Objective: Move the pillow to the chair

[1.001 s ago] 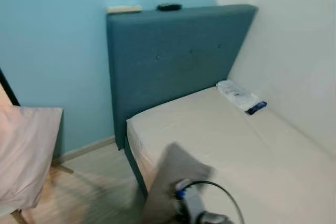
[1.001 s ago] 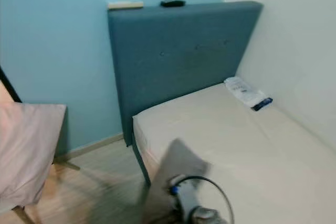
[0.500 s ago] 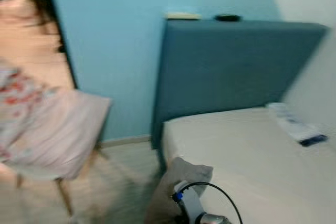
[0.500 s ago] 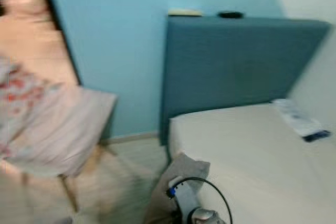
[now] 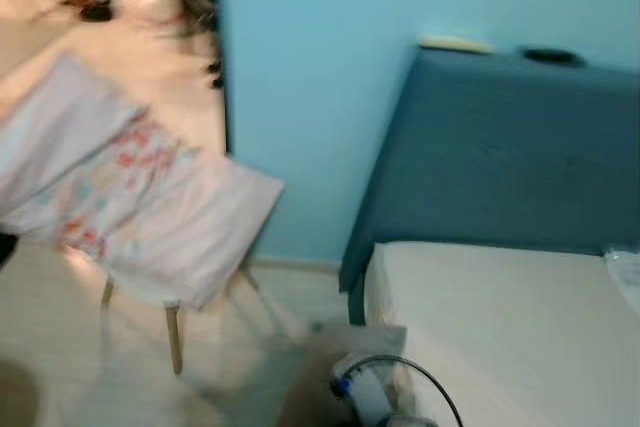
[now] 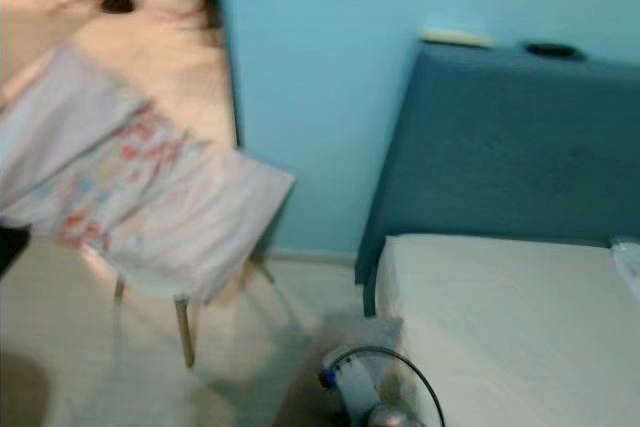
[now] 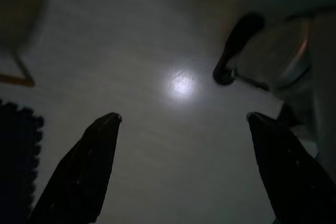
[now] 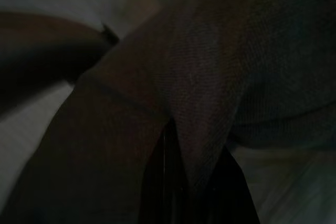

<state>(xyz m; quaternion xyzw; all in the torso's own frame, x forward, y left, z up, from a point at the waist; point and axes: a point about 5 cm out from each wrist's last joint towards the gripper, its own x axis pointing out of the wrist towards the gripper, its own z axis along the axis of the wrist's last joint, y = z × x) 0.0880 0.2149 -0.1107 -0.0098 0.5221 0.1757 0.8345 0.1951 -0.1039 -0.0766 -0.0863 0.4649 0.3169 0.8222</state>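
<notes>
Right gripper (image 8: 178,182) fingers pinch grey pillow (image 8: 199,93); left gripper (image 7: 184,121) fingers spread

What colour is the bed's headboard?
Dark teal blue, against a lighter blue wall. The headboard shows best in the right eye view.

Both head views are evenly and softly lit but smeared by motion blur, so the chair (image 5: 150,217), the headboard (image 5: 500,167) and the blue wall (image 5: 320,67) have soft edges, and the far upper-left corner is an unreadable smudge. The left wrist view is dim, with one small bright glare spot on the pale floor (image 7: 181,83) and the two fingers (image 7: 84,171) as black silhouettes. The right wrist view is very dark, close and out of focus, showing a murky weave of cloth (image 8: 210,77) pinched between two dark fingers, with pale floor beside it.
</notes>
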